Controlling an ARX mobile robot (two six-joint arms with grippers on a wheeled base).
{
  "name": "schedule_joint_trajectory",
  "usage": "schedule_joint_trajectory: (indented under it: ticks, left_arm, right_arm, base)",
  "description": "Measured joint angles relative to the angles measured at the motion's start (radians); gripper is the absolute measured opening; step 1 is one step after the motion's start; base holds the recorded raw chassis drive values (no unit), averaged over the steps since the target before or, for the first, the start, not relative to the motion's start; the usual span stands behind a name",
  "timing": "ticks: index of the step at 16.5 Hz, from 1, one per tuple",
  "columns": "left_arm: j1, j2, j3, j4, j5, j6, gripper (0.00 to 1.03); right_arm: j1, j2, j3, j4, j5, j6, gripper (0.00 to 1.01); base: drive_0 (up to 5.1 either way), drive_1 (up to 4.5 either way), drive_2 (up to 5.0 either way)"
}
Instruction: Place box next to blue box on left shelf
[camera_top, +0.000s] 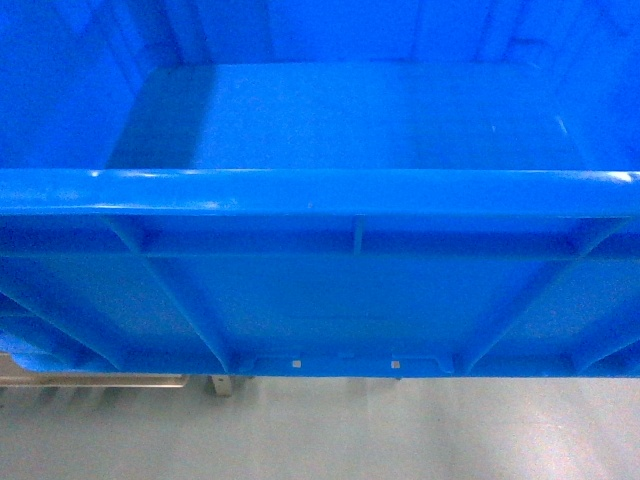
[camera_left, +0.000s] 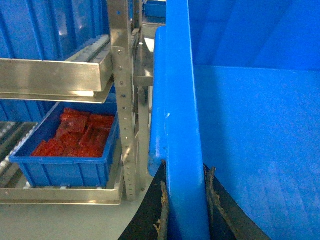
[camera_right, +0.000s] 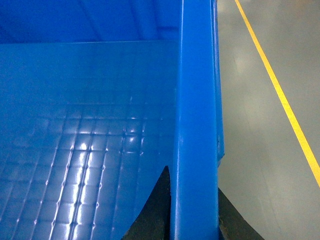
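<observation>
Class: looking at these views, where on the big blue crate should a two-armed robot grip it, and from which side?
Grip the box by its thick rim on both short side walls, one gripper per side, fingers straddling the wall from above, as the left gripper and right gripper do now.

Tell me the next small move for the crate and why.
Probably keep both grips closed and carry the box toward the rack on its left side. The left gripper straddles the left rim and the right gripper straddles the right rim, so it looks held at both ends. The box appears off the floor, and the rack, with a smaller blue bin of red packets, stands beside it.
</observation>
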Motion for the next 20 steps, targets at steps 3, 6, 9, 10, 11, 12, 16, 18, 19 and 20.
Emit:
schedule_joint_trajectory:
  ticks: [3, 6, 9, 10, 11, 12, 16, 18, 19, 20]
  left_arm:
    - [0.0, 0.0, 0.0, 0.0, 0.0, 0.0, 0.09]
    - [0.0, 0.0, 0.0, 0.0, -0.001, 0.0, 0.09]
    - [0.0, 0.0, 0.0, 0.0, 0.0, 0.0, 0.09]
    - [0.0, 0.0, 0.0, -0.001, 0.0, 0.0, 0.09]
    - [0.0, 0.0, 0.0, 0.004, 0.0, 0.0, 0.09]
    - [0.0, 0.0, 0.0, 0.002, 0.0, 0.0, 0.09]
    - [0.0, 0.0, 0.0, 0.002, 0.0, 0.0, 0.09]
    - [0.0, -0.001, 0.0, 0.003, 0.0, 0.0, 0.09]
    - [0.0, -0.001, 0.0, 0.001, 0.0, 0.0, 0.09]
    - [0.0, -0.001, 0.0, 0.002, 0.0, 0.0, 0.09]
  right_arm:
    - [0.0, -0.001, 0.0, 0.002, 0.0, -0.001, 0.08]
    - [0.0, -0.001, 0.0, 0.003, 0.001, -0.001, 0.08]
    - [0.0, -0.001, 0.0, 0.0, 0.002, 0.0, 0.08]
    - [0.0, -0.002, 0.0, 0.0, 0.002, -0.001, 0.08]
    - [0.0, -0.002, 0.0, 0.004, 0.001, 0.0, 0.08]
    - [0.0, -0.001, 0.0, 0.003, 0.001, -0.001, 0.08]
    - [0.0, -0.002, 0.0, 0.001, 0.002, -0.001, 0.08]
    - [0.0, -0.002, 0.0, 0.002, 0.0, 0.0, 0.08]
    - [0.0, -0.002, 0.0, 0.002, 0.001, -0.001, 0.08]
    - [0.0, -0.002, 0.0, 0.003, 0.0, -0.001, 0.08]
  base:
    - [-5.0, 2.42, 2.4]
    - [-5.0, 2.43, 2.4]
    - [-5.0, 2.39, 2.4]
    - [-5.0, 2.37, 2.4]
    - [-5.1, 2.32, 2.3]
    - [-5.1, 2.31, 2.3]
    - [-5.1, 2.36, 2.4]
    - [-5.0, 2.39, 2.4]
    - [-5.1, 2.34, 2.3]
    - [-5.0, 2.31, 2.3]
